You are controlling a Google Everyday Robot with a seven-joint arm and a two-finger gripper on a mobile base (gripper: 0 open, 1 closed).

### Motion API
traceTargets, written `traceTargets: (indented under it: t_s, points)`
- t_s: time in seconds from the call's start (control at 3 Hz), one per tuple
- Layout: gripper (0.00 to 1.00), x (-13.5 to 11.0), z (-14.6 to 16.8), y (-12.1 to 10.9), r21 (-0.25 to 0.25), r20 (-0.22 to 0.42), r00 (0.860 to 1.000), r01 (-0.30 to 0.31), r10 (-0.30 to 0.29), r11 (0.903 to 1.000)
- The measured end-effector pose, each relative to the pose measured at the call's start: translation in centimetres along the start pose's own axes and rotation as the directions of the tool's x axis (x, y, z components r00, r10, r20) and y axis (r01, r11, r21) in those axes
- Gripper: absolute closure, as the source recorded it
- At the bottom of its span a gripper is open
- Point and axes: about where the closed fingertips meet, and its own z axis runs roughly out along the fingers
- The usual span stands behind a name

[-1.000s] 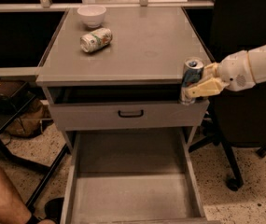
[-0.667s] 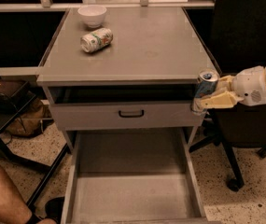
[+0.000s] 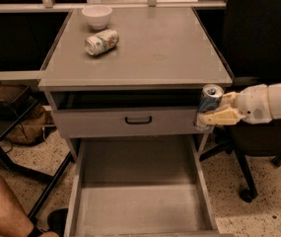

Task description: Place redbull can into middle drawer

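Gripper [image 3: 207, 113] sits at 3 o'clock, fingers pinching the redbull can [image 3: 210, 97]. The can is upright and off the ground, right at the cabinet's [image 3: 150, 58] front right corner, level with the drawer front [image 3: 100, 123]. Middle drawer [image 3: 74, 201] is pulled out at 6 o'clock, below and left of the can. On top at 11 o'clock, a green can [image 3: 101, 42] lies on its side with a bowl [image 3: 97, 16] behind it.

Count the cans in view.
2. The redbull can is upright in the gripper beside the cabinet's right front corner; a white-and-green can lies sideways on the cabinet top. Dark recess may hide more.
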Motion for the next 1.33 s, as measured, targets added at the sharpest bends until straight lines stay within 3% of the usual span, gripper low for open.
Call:
traceTargets:
  t_s: [0.33, 0.67, 1.0, 1.33]
  points:
    - [1.00, 5.4, 4.3, 1.2, -0.019, 0.037, 0.992, -0.116, 0.117, 0.9930]
    - [1.00, 9.7, 7.5, 2.0, -0.037, 0.048, 0.976, -0.209, 0.211, 0.9771]
    - [1.00, 12.3, 9.8, 2.4, -0.062, 0.055, 0.959, -0.274, 0.278, 0.9596]
    - [1.00, 12.3, 9.8, 2.4, -0.062, 0.055, 0.959, -0.274, 0.278, 0.9596]
